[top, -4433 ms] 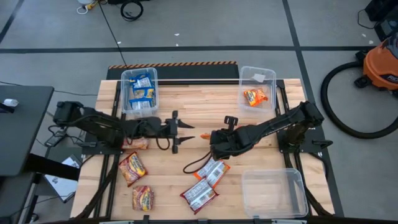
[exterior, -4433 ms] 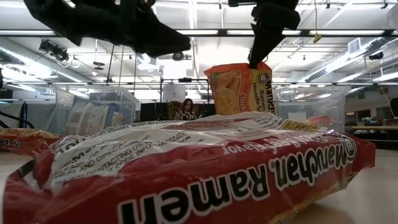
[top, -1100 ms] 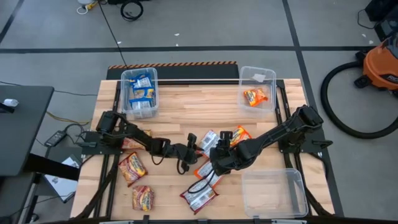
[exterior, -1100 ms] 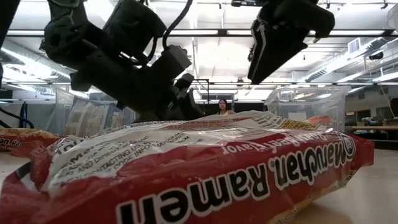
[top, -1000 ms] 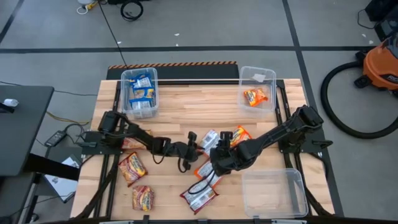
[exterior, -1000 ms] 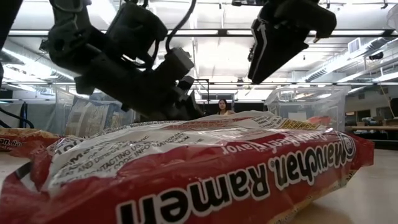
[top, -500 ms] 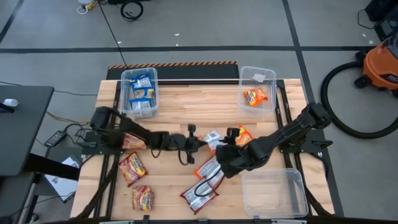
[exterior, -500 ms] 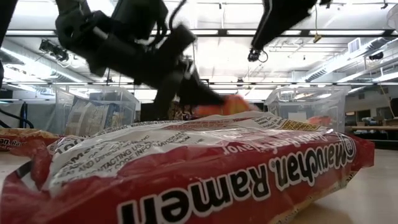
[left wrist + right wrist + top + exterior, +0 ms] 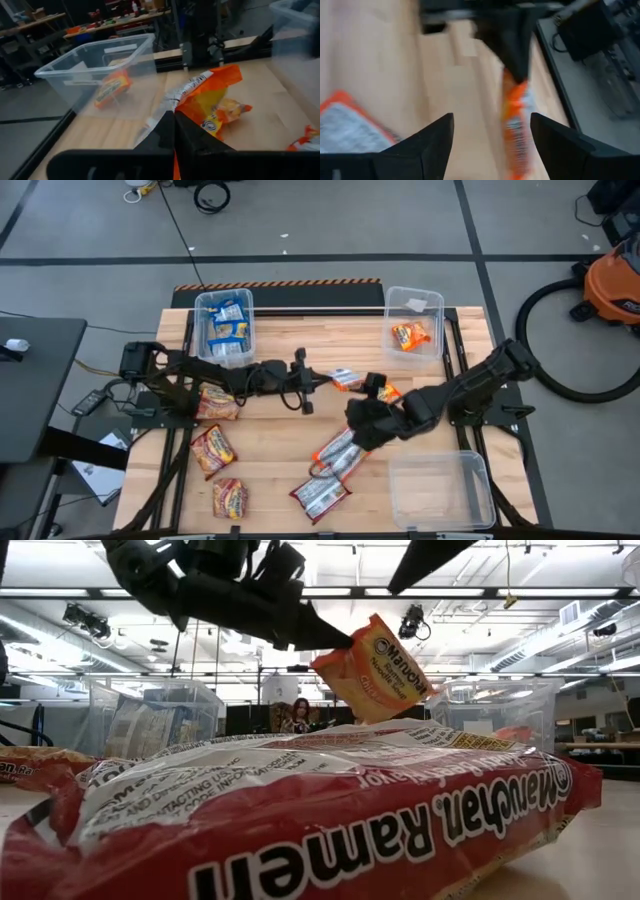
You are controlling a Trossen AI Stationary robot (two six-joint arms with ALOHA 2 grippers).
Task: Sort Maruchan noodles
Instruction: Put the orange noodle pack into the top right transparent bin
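Left tool (image 9: pixel 330 378) is clamped tight on the corner of an orange packet (image 9: pixel 346 378), holding it clear of the worktop (image 9: pixel 300 340) near mid-table. The low view shows that packet (image 9: pixel 370 668) hanging tilted in the air. Right tool (image 9: pixel 368 385) sits just beside it with its jaws spread wide and nothing in them; the right wrist view shows both of its fingers (image 9: pixel 427 142) apart with the packet beyond.

Sorted, as far as visible:
- far-left bin (image 9: pixel 224 328): several blue-and-yellow packets (image 9: pixel 228 332)
- far-right bin (image 9: pixel 414 321): 1 orange packet (image 9: pixel 409 336)
- near-right bin (image 9: pixel 440 489): looks empty

Left on the worktop:
- 3 orange/red-faced packets on the left side (image 9: pixel 217 404), (image 9: pixel 212 450), (image 9: pixel 229 497)
- 2 silver-backed packets near centre (image 9: pixel 338 452), (image 9: pixel 320 495), one orange, the near one red and filling the low view
- 1 more orange packet (image 9: pixel 388 393), partly under the right arm

My read: well under half done. The blue batch looks finished, orange is barely started, red not started. The held packet most likely belongs in the far-right bin, which is on the right arm's side, well apart from the left tool.
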